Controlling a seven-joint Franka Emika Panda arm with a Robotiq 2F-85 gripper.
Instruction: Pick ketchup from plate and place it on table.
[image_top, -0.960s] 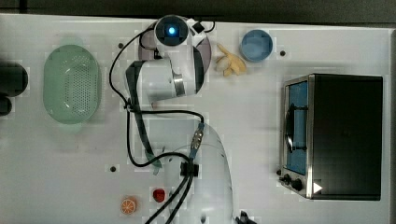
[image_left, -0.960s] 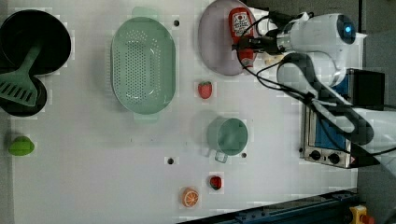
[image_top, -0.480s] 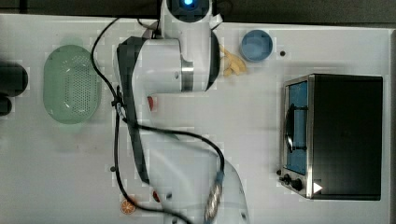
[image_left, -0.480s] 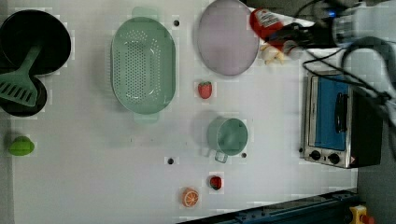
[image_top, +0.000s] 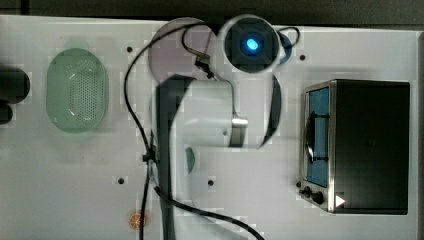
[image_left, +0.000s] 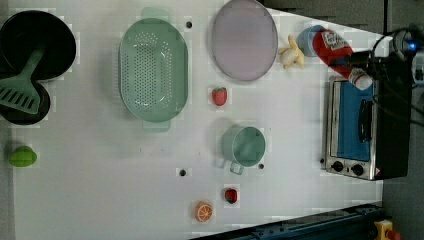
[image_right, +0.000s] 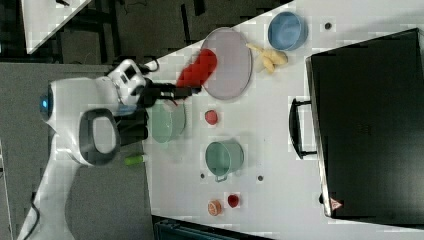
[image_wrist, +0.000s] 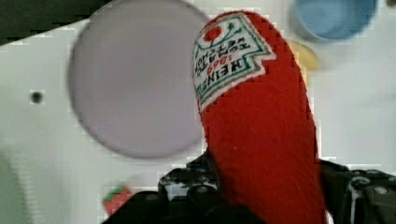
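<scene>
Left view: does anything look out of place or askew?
Only the ketchup: the end effector holds it tilted in the air beside the toaster oven, off the plate. Nothing looks spilled or damaged.

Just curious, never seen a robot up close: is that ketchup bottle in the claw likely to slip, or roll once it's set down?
The ketchup bottle looks soft, fuzzy and rounded, so it probably won't slip, and the claw seems clamped around its wide body. Laid on its side on the flat table it might roll; stood upright, its slim shape would probably tip easily.
</scene>
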